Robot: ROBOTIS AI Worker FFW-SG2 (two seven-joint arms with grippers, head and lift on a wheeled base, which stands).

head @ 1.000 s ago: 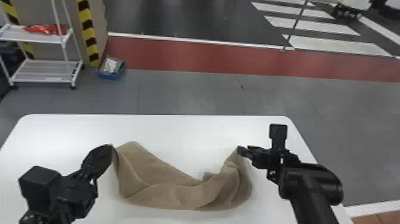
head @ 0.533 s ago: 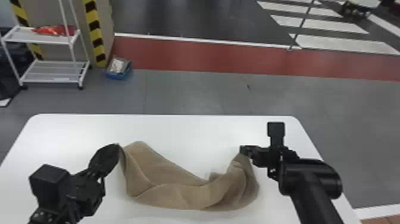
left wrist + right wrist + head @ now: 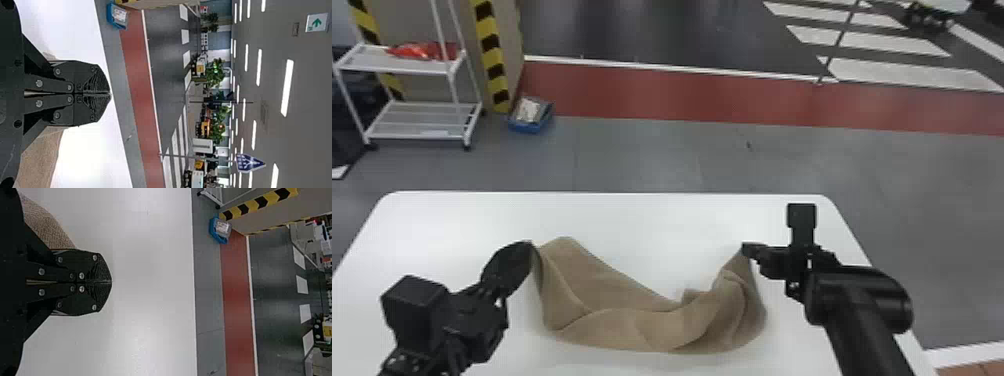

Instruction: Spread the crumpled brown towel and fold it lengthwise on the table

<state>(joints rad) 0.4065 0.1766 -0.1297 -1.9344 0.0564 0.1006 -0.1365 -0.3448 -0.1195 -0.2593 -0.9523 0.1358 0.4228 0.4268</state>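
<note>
Use the towel (image 3: pixel 612 325) as the reference; it lies crumpled on the table (image 3: pixel 652 225), its long axis running left to right between the two hands. The left hand (image 3: pixel 530 245) is clenched on the towel's left end, and the right hand (image 3: pixel 746 248) is clenched on a raised tip at its right end. Neither hand is nearer to the work: each is touching its own end. Between them, the cloth sags toward the robot in a shallow curve, with heavier folds bunched beside its right end and a broader, flatter panel toward its left end. The spreading step appears to be in hand; the lengthwise fold remains to be made. The next move should draw the ends apart along the towel's long axis, keeping both grips level, until the sag straightens. Caution: uneven pull may skew the cloth, and the bunched right portion may retain a crease or slip from the fingers.
</note>
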